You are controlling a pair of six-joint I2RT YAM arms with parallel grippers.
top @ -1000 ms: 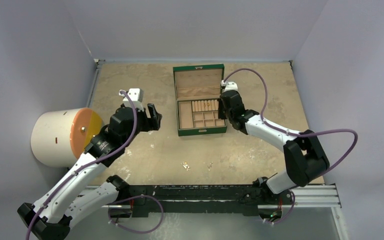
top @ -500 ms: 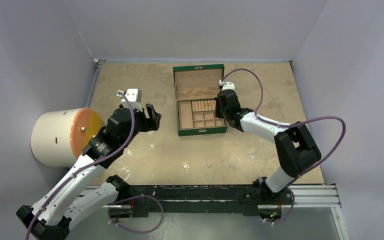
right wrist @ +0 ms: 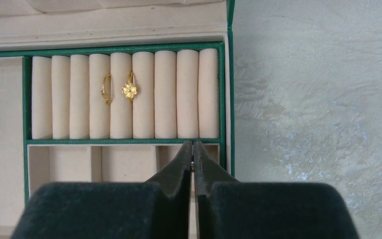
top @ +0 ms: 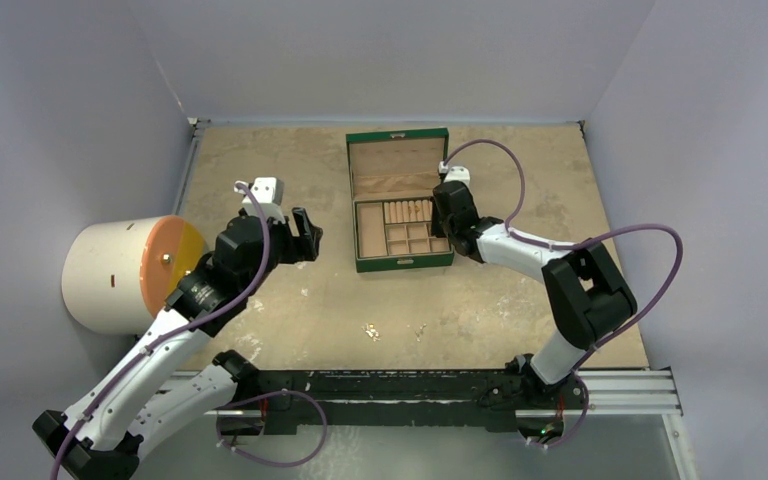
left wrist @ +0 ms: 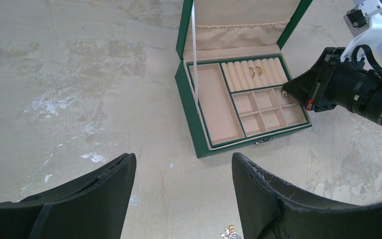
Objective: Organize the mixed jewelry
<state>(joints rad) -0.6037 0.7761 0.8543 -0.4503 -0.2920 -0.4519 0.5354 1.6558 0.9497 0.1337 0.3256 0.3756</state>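
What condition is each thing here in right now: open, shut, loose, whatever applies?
Green hinged box with tan lining: open, lid raised.
Two gold rings: slotted in the box's ring rolls.
Tiny gold and silver pieces: lying loose, outside the box.
Left hand: open, holding nothing.
Right hand: shut, tips over the box's small compartments; any pinched piece too small to tell.
White drum with orange face: lying on its side.

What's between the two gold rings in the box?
One tan roll, seen in the right wrist view: the plain ring left of it, the clover ring right.
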